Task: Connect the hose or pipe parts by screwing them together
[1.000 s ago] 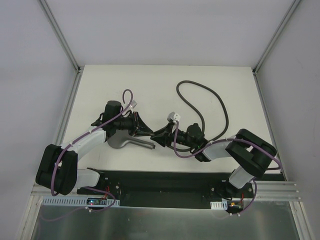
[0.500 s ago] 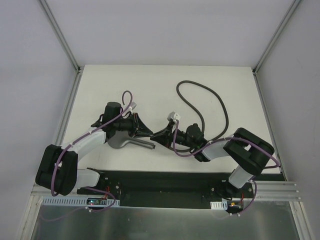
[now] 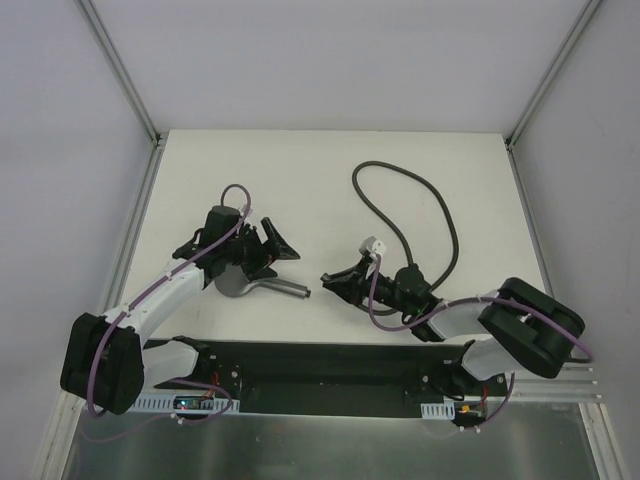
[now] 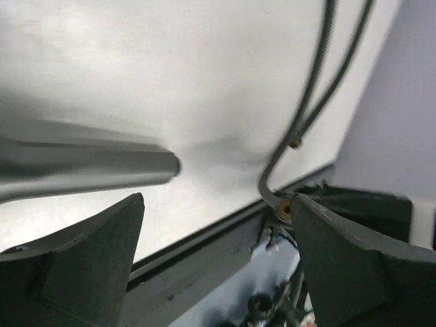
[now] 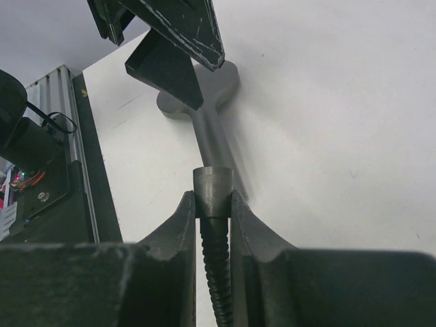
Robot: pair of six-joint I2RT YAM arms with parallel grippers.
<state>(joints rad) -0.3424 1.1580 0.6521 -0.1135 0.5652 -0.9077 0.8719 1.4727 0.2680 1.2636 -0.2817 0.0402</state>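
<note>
Left gripper: the left gripper (image 3: pixel 277 258) stands with its jaws spread wide and grips nothing. It hangs over the shower head where head and handle meet. In the left wrist view its two fingers (image 4: pixel 82 262) frame the handle's free end without touching it.
Right gripper: the right gripper (image 3: pixel 332 284) has its jaws drawn narrow and clamped on the flexible hose. In the right wrist view both fingers (image 5: pixel 178 228) press on the end fitting of the ribbed hose.
Shower head: the dark grey shower head (image 3: pixel 245 288) lies flat on the white table (image 3: pixel 330 160), near the front edge. Its round head is toward the left and its straight handle (image 4: pixel 88 170) points right, toward the right gripper.
Flexible hose: the flexible hose (image 3: pixel 443 205) runs back from the right gripper, curves up the right side of the table and ends in a loop near the middle.
End fitting: the conical end fitting (image 5: pixel 212 191) sticks out past the fingertips and lines up with the handle ahead of it. From above, a small gap shows between the fitting and the handle's end.
Base plate: a black base plate (image 3: pixel 330 360) along the near edge carries both arms.
</note>
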